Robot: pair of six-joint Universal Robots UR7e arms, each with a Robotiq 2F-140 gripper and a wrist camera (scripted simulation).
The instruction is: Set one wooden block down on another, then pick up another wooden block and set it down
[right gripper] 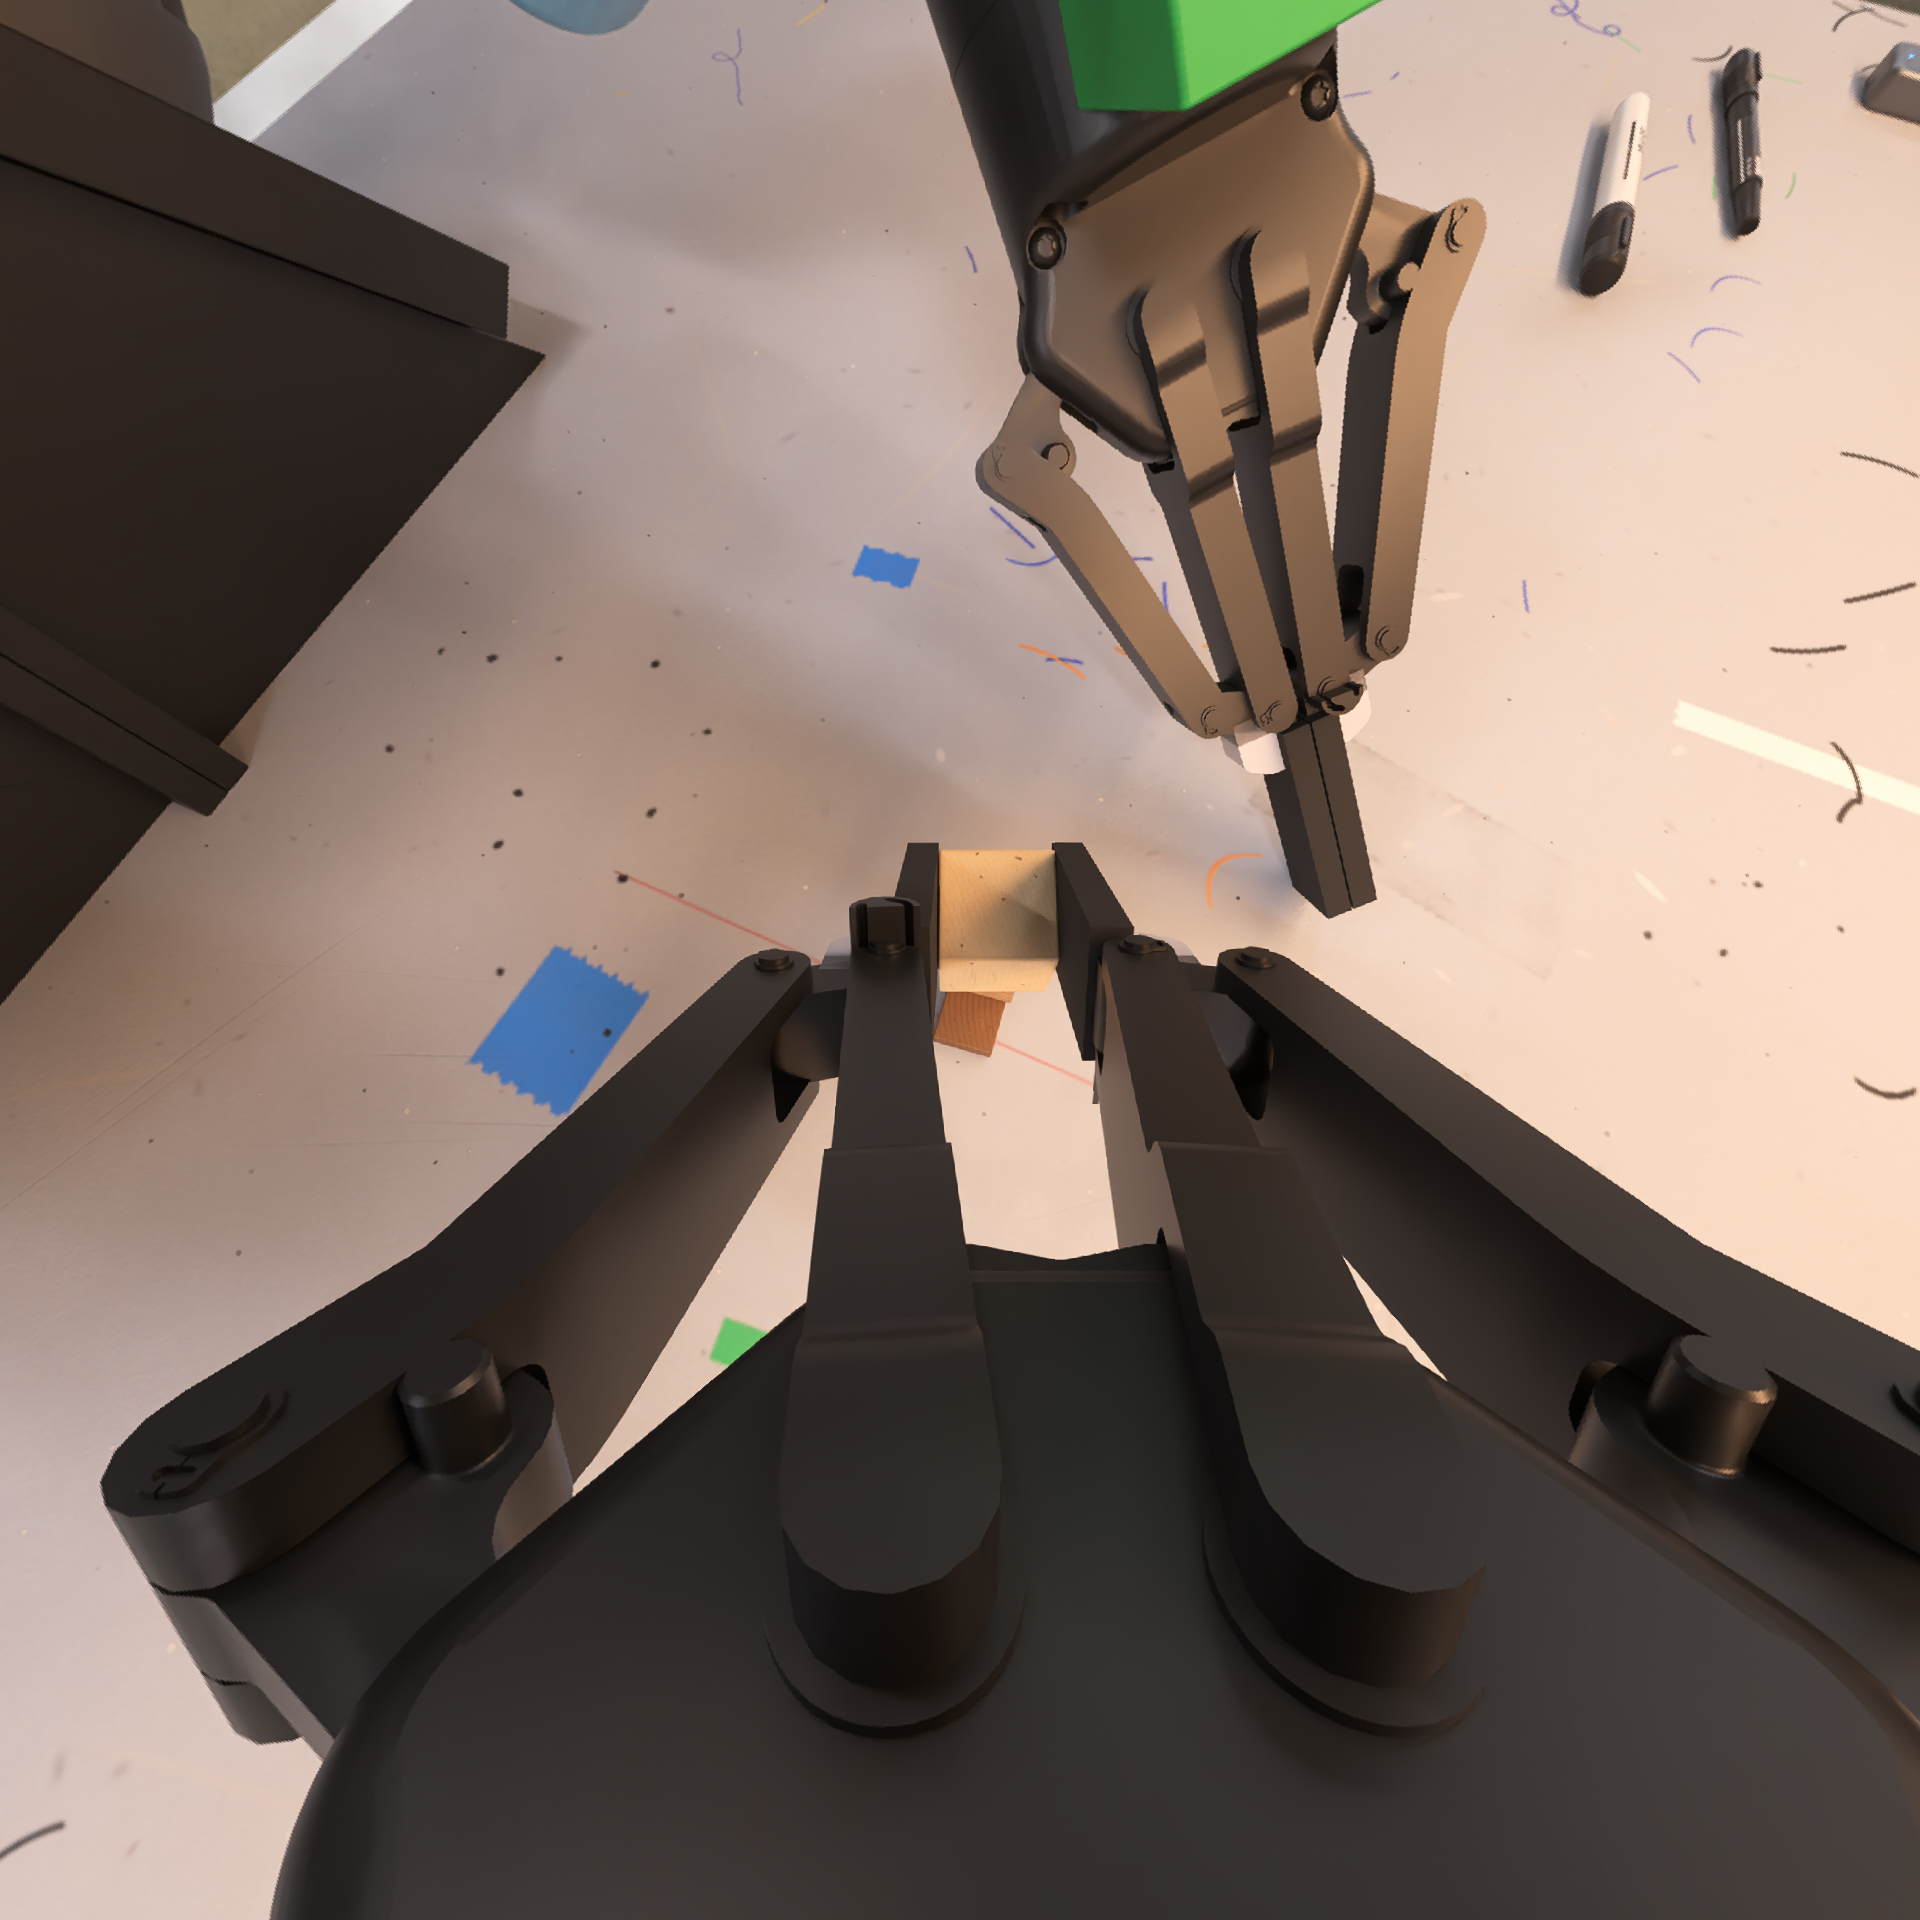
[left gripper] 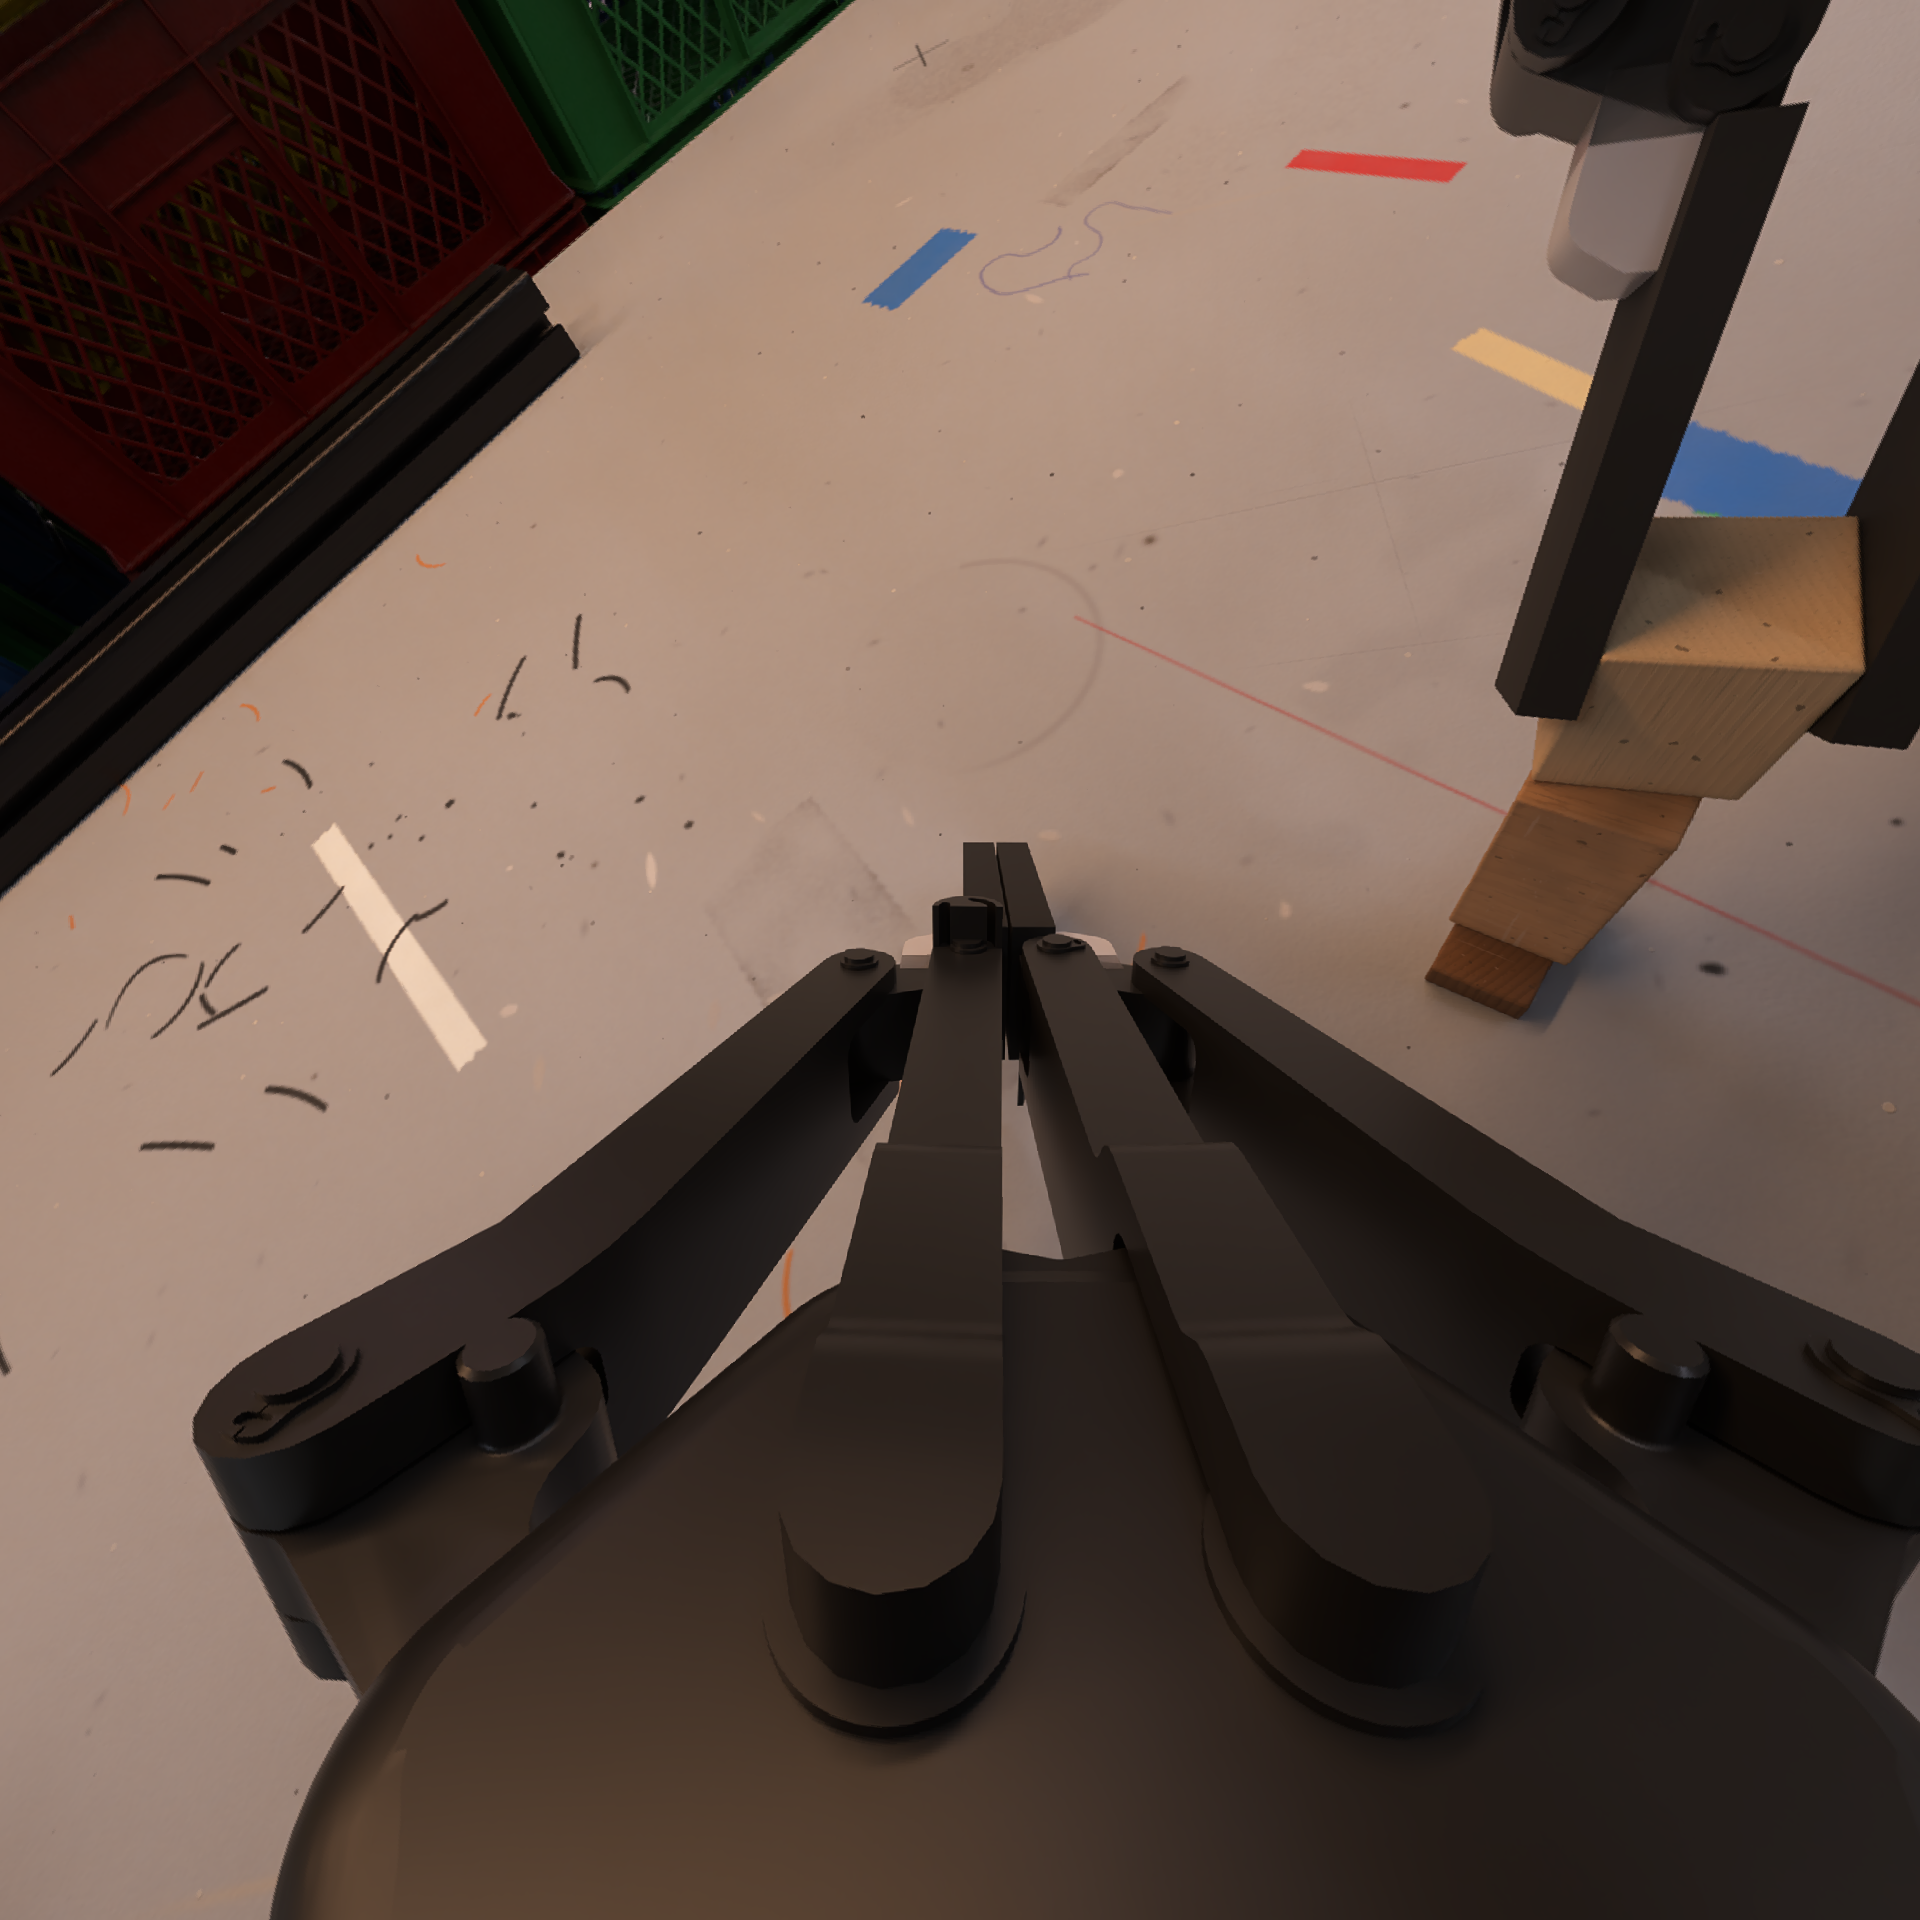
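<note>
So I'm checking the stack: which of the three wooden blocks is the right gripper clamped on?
The pale top wooden block, between the right gripper fingers; the middle tan block and thin reddish-brown bottom block lie below, ungripped.

A pale, scuffed table top (left gripper: pixel 727 582) carries pen scribbles, dark specks and short strips of blue (left gripper: pixel 918 268), red (left gripper: pixel 1376 165), yellow (left gripper: pixel 1519 366) and white tape (left gripper: pixel 399 945). A dark red crate (left gripper: pixel 208 270) and a green crate (left gripper: pixel 644 83) sit beyond its black edge rail (left gripper: pixel 281 561). Warm light falls across it.
</note>
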